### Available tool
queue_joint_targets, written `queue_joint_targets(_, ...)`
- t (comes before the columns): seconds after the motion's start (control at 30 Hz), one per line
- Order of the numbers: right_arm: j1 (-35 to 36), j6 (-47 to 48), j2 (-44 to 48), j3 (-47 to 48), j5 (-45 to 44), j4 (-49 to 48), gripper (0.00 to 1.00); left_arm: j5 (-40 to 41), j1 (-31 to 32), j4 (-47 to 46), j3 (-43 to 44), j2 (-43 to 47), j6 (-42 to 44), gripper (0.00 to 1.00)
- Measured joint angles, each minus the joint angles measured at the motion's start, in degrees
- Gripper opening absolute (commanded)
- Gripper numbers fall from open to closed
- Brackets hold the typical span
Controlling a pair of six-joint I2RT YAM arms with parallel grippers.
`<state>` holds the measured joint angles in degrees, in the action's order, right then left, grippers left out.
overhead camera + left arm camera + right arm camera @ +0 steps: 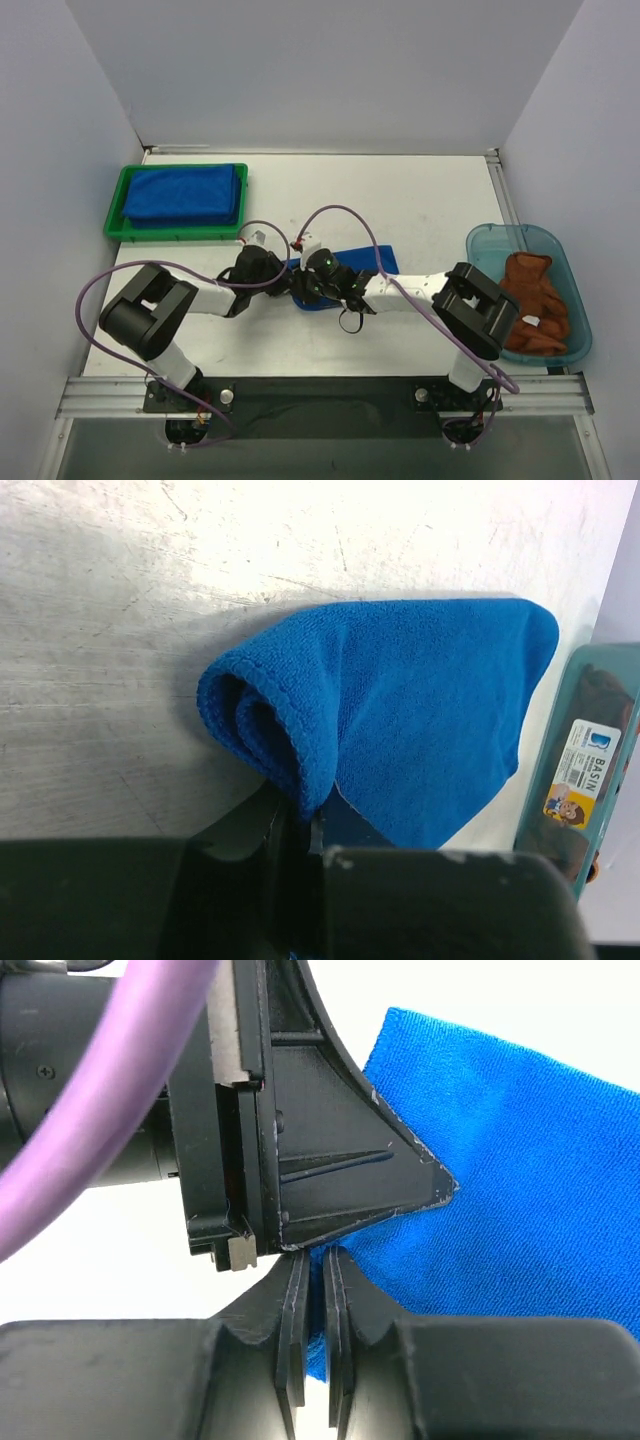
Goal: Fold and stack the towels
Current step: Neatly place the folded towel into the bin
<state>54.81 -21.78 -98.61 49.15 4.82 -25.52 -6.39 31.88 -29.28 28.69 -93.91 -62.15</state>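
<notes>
A blue towel (378, 258) lies mid-bench (420, 200), its near-left end rolled over on itself and lifted a little. The left claw (298, 815) is pinched shut on that rolled hem, and the right claw (315, 1270) meets it fingertip to fingertip, its jaws closed on the same towel's edge. More folded blue towels (185, 193) sit stacked in the green tray (113, 218) at the far left. A rust-brown towel (535, 300) lies crumpled in the teal bin (482, 240) on the right.
</notes>
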Motion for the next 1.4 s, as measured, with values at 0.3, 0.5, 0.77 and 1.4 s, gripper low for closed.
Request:
queue_joint_targets(0.3, -0.9, -0.9, 4.33, 0.0, -0.74, 3.52, 0.78, -0.98, -1.01, 2.49, 1.7, 0.2, 6.67, 0.0)
queue_joint_targets(0.5, -4.83, 1.25, 15.45, -0.55, -2.1, 12.98, 0.91, -1.27, -3.5, 13.14, 8.02, 0.17, 15.41, 0.0)
queue_joint_targets(0.77, -8.61, 4.79, 36.0, -7.91, -11.43, 27.61, 1.0, -1.2, -11.1, 29.73, 24.09, -1.99, 26.95, 0.0)
queue_joint_targets(1.4, -10.27, 10.29, 42.12, -14.01, -18.86, 36.94, 1.0, 4.42, -27.65, 62.93, 72.0, -18.45, 48.98, 0.0)
